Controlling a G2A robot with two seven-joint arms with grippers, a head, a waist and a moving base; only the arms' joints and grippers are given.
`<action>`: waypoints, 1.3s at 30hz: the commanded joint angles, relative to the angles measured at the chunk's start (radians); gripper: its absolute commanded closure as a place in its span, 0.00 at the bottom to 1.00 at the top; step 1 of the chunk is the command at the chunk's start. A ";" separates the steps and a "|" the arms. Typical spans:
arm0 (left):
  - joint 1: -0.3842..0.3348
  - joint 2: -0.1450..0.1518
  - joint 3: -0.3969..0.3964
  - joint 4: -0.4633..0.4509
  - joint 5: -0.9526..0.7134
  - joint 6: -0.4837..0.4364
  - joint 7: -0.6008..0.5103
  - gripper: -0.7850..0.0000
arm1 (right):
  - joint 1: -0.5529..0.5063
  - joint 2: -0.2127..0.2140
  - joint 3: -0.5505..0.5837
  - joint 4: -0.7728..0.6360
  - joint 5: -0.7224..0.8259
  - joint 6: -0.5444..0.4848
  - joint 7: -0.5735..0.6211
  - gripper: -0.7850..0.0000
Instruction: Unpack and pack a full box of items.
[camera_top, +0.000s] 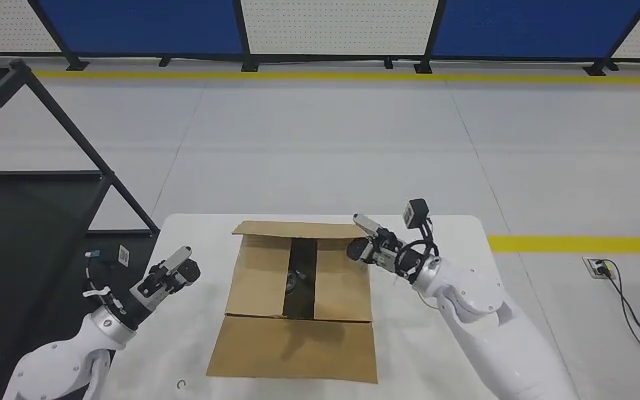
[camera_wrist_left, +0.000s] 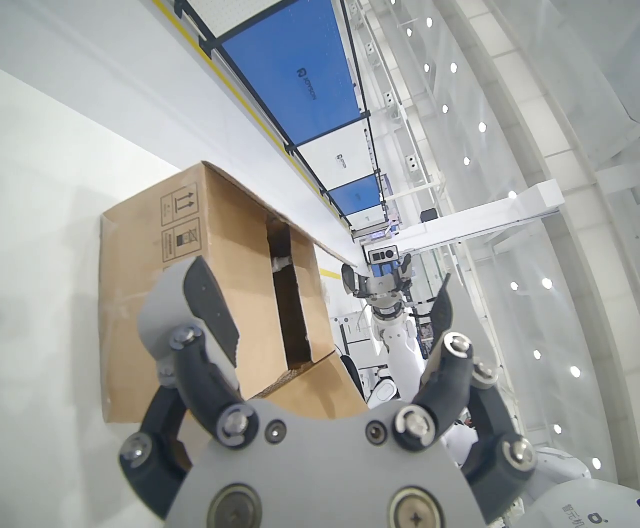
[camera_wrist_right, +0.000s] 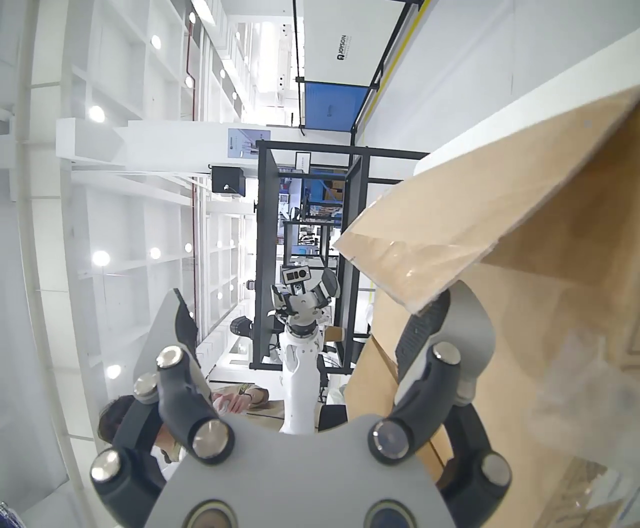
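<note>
A brown cardboard box (camera_top: 295, 300) stands in the middle of the white table (camera_top: 420, 340). Its top flaps lie nearly closed, and a dark slot (camera_top: 300, 278) between them shows something dark inside. My right gripper (camera_top: 358, 238) is open at the box's far right corner. In the right wrist view, one finger (camera_wrist_right: 430, 320) sits just under the edge of a raised flap (camera_wrist_right: 450, 235), with nothing held in the right gripper (camera_wrist_right: 305, 325). My left gripper (camera_top: 183, 266) hovers open over the table left of the box. The left gripper (camera_wrist_left: 325, 310) faces the box's side (camera_wrist_left: 200, 260).
A black metal frame (camera_top: 60, 130) stands off the table's left side. A small ring (camera_top: 180, 384) lies near the table's front left. Bare table runs along both sides of the box. Blue and white partition panels (camera_top: 330, 25) line the far floor.
</note>
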 joint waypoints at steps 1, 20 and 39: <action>0.000 0.000 0.000 0.000 0.000 0.000 0.000 0.00 | 0.033 -0.010 -0.019 0.019 -0.010 -0.013 -0.020 0.00; 0.000 0.000 0.000 0.000 0.000 0.000 0.000 0.00 | 0.228 -0.085 -0.130 0.225 -0.073 -0.032 -0.192 0.00; 0.035 0.002 -0.004 -0.040 0.009 0.006 0.020 0.00 | 0.358 -0.196 -0.221 0.506 -0.006 -0.015 -0.322 0.00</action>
